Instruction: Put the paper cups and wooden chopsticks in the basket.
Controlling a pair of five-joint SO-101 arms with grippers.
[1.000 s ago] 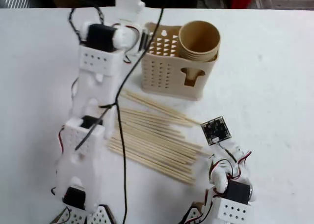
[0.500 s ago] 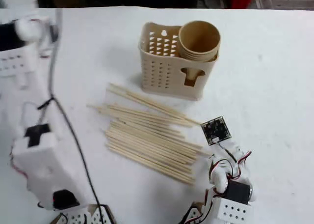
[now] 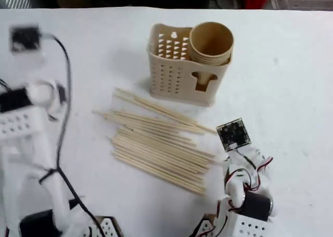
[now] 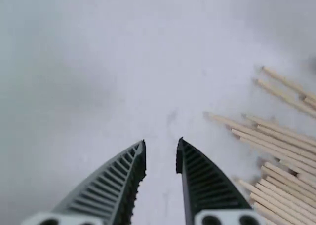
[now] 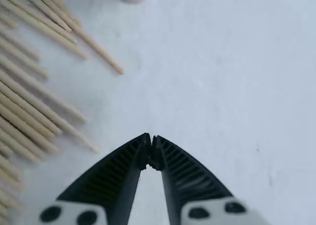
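Note:
A beige perforated basket [image 3: 174, 78] stands at the back of the white table, with a stack of paper cups [image 3: 211, 41] nested in its right compartment. Several wooden chopsticks [image 3: 161, 143] lie loose on the table in front of it. My left arm [image 3: 26, 117] stands at the far left, off to the side of the pile. My left gripper [image 4: 160, 143] is open and empty over bare table, the chopstick tips [image 4: 276, 151] beside it. My right gripper [image 5: 150, 138] is shut on nothing, just off the chopstick ends [image 5: 34, 101]. My right arm [image 3: 242, 174] sits at the front right.
A black cable [image 3: 62, 133] hangs along the left arm. The table [image 3: 281, 91] is bare white to the right of the basket and between the left arm and the pile.
The left arm has swung from beside the basket, over the chopsticks, out to the far left. The right arm shifted only slightly.

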